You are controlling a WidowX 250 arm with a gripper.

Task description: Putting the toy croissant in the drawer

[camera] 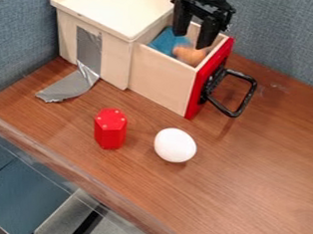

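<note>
White egg (174, 145) and red block (110, 129) sit near the drawer (160, 80), empty claw (191, 41) spread above.

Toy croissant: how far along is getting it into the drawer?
The placing looks all but done: the croissant shows within the walls of the open drawer, though its blur hides whether it has settled. Nothing is in hand; the gripper hangs above with its fingers apart. Probably only moving the arm clear is left; the task mentions no closing.
</note>
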